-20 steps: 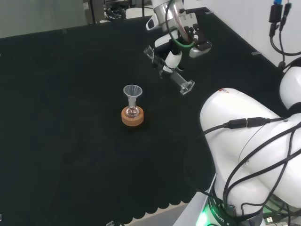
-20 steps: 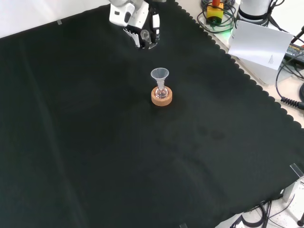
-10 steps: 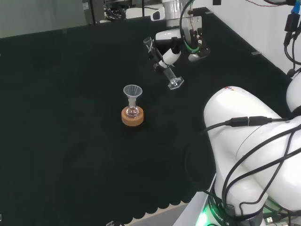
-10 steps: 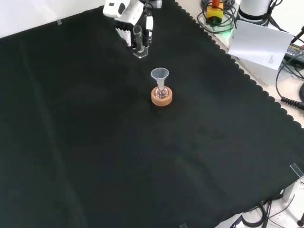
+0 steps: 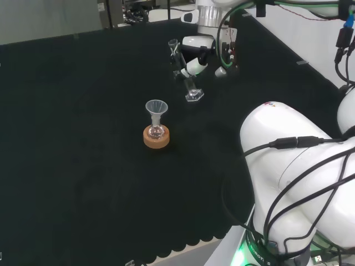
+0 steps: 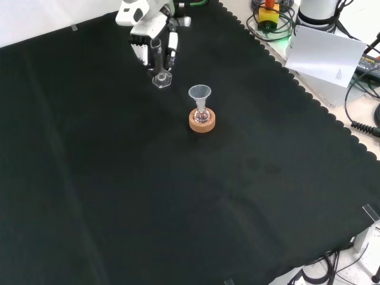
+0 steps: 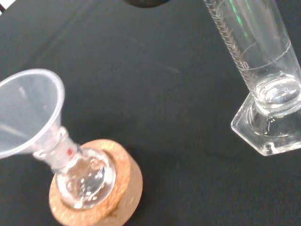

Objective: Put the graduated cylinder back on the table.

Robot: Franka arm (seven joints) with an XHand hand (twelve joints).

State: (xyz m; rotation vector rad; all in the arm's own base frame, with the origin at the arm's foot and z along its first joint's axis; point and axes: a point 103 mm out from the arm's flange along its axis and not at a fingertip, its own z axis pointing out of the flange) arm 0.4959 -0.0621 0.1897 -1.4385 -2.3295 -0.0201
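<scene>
The clear graduated cylinder (image 5: 187, 77) stands nearly upright, a little tilted, with its hexagonal foot (image 6: 161, 80) well above the black cloth. My hand (image 5: 195, 58) is curled round its upper part; in the front view the hand (image 6: 144, 32) comes in from the top with the cylinder (image 6: 159, 62) between its fingers. The wrist view has the cylinder's marked wall and foot (image 7: 268, 110) close up. A small round flask with a clear funnel (image 5: 156, 108) in its neck rests on a cork ring (image 5: 156, 138), apart from the cylinder.
The flask (image 6: 201, 114) on its cork ring (image 7: 117, 188) stands a short way in front of the cylinder in the head view. The arm's white links (image 5: 294, 166) rise at the head view's right. Cables and a white sheet (image 6: 323, 53) lie past the cloth's scalloped edge.
My hand has swung the cylinder from steeply tilted to nearly upright and carried it level over the cloth, leftward in both views. The flask and funnel have stayed put.
</scene>
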